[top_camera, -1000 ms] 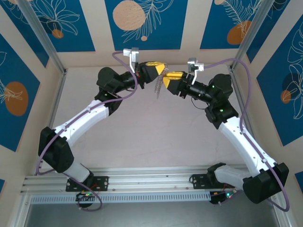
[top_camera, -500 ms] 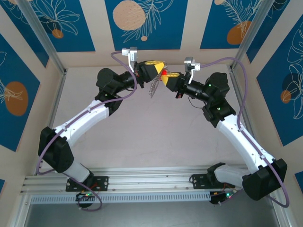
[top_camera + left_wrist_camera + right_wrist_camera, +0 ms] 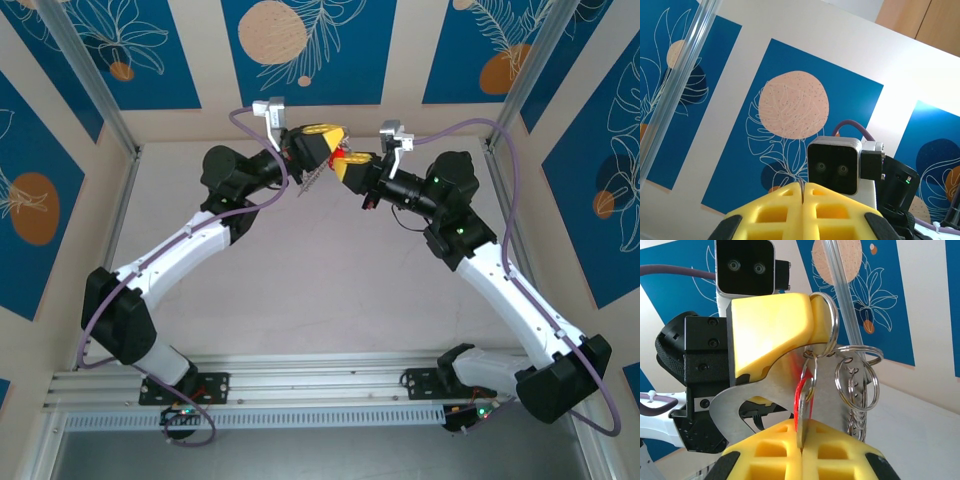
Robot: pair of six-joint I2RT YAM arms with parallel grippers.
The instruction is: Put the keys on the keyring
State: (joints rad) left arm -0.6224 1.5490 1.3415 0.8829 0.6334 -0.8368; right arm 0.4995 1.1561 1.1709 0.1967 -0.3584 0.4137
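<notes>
Both arms meet in the air near the back wall. My left gripper (image 3: 332, 141) is shut on the keyring (image 3: 757, 392), a flat grey metal piece gripped edge-on, a thin sliver between the yellow fingers (image 3: 782, 210). Silvery rings (image 3: 858, 382) and a short chain (image 3: 311, 180) hang from it. My right gripper (image 3: 801, 446) is shut on the keys (image 3: 802, 402), a single red-headed key seen edge-on, pressed close to the grey plate. A small ring on the key's head overlaps the large ring (image 3: 831, 325) at the keyring's top; whether they are linked I cannot tell. In the top view the red key (image 3: 339, 158) sits between the two grippers.
The pale table (image 3: 320, 290) lies below the raised grippers. Blue-patterned walls and metal corner posts (image 3: 105, 100) close in the back and sides. A corner post (image 3: 842, 300) stands far behind the keyring. The right wrist's camera (image 3: 834, 165) faces my left gripper at short range.
My right gripper has gone from part open to shut on the key and moved left against the left gripper. The hanging chain has shifted left.
</notes>
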